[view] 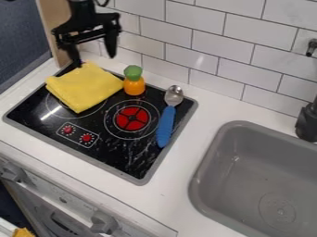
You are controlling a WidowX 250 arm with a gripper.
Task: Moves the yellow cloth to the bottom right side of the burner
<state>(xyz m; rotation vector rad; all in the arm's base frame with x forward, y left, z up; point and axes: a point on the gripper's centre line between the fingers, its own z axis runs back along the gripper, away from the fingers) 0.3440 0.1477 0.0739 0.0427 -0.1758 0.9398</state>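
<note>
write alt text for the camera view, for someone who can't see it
A folded yellow cloth lies on the upper left of a black toy stovetop, with the open black gripper at its upper edge. Right of the cloth are an orange toy with a green top, a red burner and a blue-handled spoon; a grey sink is farther right.

Looked black all over, with a thin cable [103, 3] curving near the top. Ended in an angular end effector [94, 60] with two slim fingers [110, 45].
</note>
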